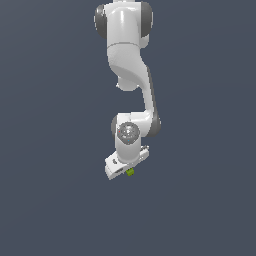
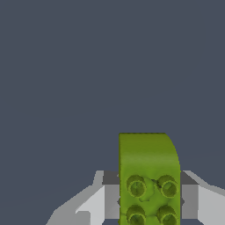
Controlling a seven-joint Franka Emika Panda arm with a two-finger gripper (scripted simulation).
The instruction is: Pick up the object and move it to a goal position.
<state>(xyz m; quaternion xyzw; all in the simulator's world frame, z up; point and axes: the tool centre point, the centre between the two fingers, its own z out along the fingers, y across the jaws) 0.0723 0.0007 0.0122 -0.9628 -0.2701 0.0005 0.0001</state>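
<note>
Wrist view shows the lime-green block [image 2: 148,176] closest to the lens, with round studs on its near face and a smooth green side running away from the camera. Grey finger pads [image 2: 111,195] press against both flanks of the block, so the gripper [image 2: 149,197] is clamped on it, with the white finger bodies flaring outward on either side. Beyond the block lies only a flat, dark blue-grey surface with no visible markings. Exterior view places the same gripper [image 1: 122,170] a little below the centre of the frame, its white hand tilted, and the block [image 1: 130,172] appears as a tiny green speck at the lower edge of the hand. Whether the block touches the desk [image 1: 50,200] or hangs above it cannot be told, since the background is uniform and casts no clear shadow. Farther up, the white arm [image 1: 127,65] rises through a round wrist joint and a curved link to the top edge of the frame.
</note>
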